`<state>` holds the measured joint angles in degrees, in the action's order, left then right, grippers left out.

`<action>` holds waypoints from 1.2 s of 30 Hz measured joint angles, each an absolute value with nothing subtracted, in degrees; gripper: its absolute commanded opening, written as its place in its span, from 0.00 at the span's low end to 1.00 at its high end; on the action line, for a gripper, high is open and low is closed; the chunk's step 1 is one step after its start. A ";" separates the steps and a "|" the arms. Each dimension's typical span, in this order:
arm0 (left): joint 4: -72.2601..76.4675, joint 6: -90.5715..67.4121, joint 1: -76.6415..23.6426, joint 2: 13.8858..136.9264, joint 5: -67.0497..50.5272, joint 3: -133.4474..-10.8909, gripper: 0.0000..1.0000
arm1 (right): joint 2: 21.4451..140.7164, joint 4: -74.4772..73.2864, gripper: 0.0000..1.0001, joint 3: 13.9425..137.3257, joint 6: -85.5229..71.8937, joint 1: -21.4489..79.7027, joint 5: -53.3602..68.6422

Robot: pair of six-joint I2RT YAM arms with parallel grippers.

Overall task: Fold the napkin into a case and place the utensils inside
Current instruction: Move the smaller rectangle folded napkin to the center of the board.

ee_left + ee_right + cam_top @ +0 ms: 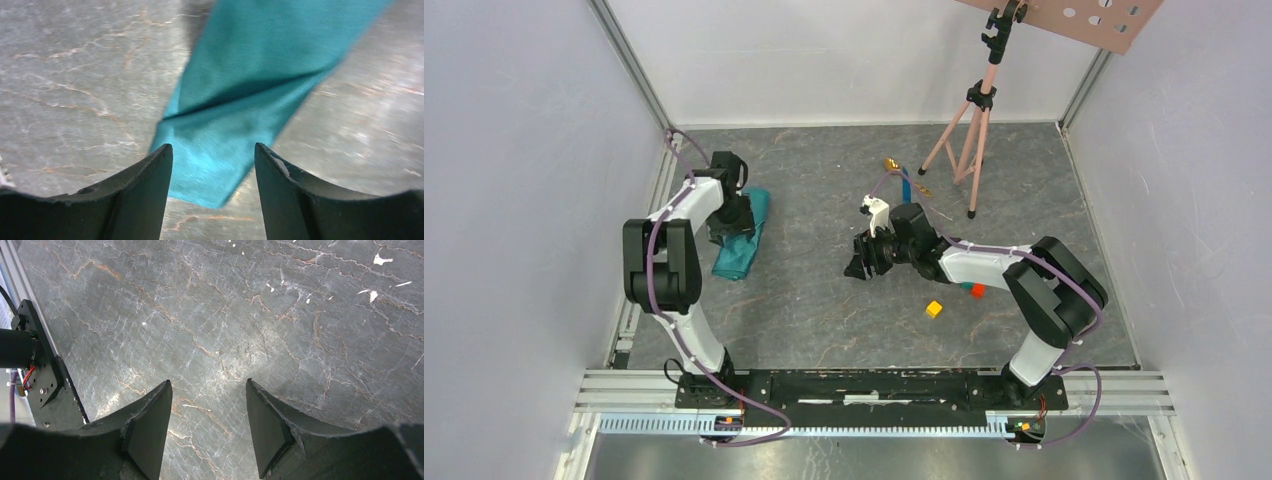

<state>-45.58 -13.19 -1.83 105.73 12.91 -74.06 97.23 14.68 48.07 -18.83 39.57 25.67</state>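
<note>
The teal-green napkin (746,243) lies as a narrow folded bundle at the table's left side. In the left wrist view the napkin (240,95) runs from the top right down to a corner between my fingers. My left gripper (729,228) (214,155) is open and empty, just above the cloth's near end. The gold spoon (891,163) and the blue knife-like stick (907,186) lie at the back centre, near the tripod. My right gripper (861,262) (207,390) is open and empty over bare table, mid-table, well short of the utensils.
A pink tripod (972,130) stands at the back right, close to the utensils. A yellow cube (935,309) and a red cube (977,290) lie by the right arm. White walls enclose the table. The left arm's base plate (47,385) shows in the right wrist view.
</note>
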 measured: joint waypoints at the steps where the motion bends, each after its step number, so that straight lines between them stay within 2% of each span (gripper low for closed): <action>1: -45.69 -13.21 -1.67 104.90 11.33 -74.13 0.67 | 97.23 14.70 0.62 48.10 -18.85 39.66 25.67; 7: -46.19 -13.43 -1.98 105.67 1.45 -83.18 0.51 | 97.23 14.74 0.62 48.10 -18.81 39.77 25.67; 12: -44.12 -14.68 -1.26 114.83 -1.65 -95.46 0.48 | 97.23 14.72 0.62 48.10 -18.76 39.79 25.63; 21: -44.25 -15.33 1.10 129.54 -5.85 -105.49 0.53 | 97.23 14.48 0.64 48.10 -18.04 40.40 25.15; 31: -45.28 -15.31 3.95 130.10 -7.20 -107.18 0.69 | 97.23 12.45 0.64 48.23 -16.78 40.62 23.79; 36: -46.50 -15.31 2.57 124.18 -2.37 -101.19 0.74 | 97.23 11.68 0.64 48.77 -16.40 40.88 23.22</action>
